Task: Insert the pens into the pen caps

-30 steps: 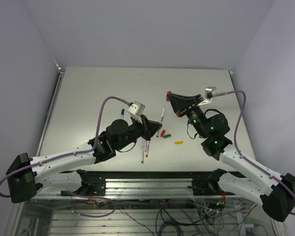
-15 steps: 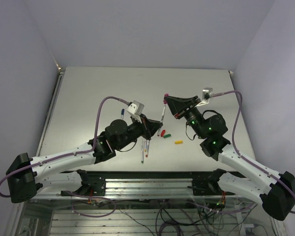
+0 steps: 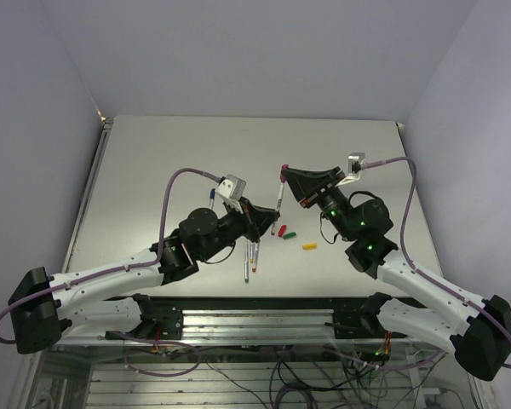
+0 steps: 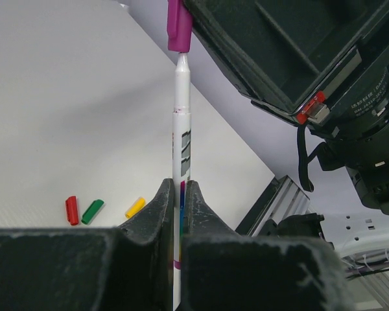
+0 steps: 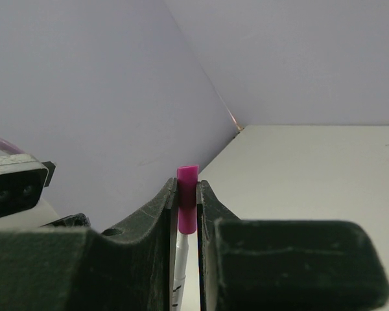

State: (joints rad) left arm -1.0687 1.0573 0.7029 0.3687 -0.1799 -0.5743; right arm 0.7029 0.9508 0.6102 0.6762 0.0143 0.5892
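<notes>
My left gripper (image 4: 179, 189) is shut on a white pen (image 4: 181, 129), gripped low on the barrel so it points up and away. The pen's narrow tip meets the open mouth of a magenta pen cap (image 4: 179, 26). My right gripper (image 5: 187, 189) is shut on that cap (image 5: 187, 197), and the pen (image 5: 180, 265) rises into it from below. How deep the tip sits I cannot tell. From above, the cap (image 3: 283, 174) and the pen (image 3: 277, 203) hang over the table's middle, between the left gripper (image 3: 268, 223) and the right gripper (image 3: 286, 175).
Red (image 3: 282, 229), green (image 3: 290, 234) and yellow (image 3: 309, 246) caps lie loose on the table (image 3: 153, 162) right of the left gripper. Three more pens (image 3: 250, 258) lie side by side nearer the front. A pen with a dark blue end (image 3: 212, 196) lies to the left.
The right gripper has carried the magenta cap left and down onto the pen's tip. The left gripper has barely moved the pen.
</notes>
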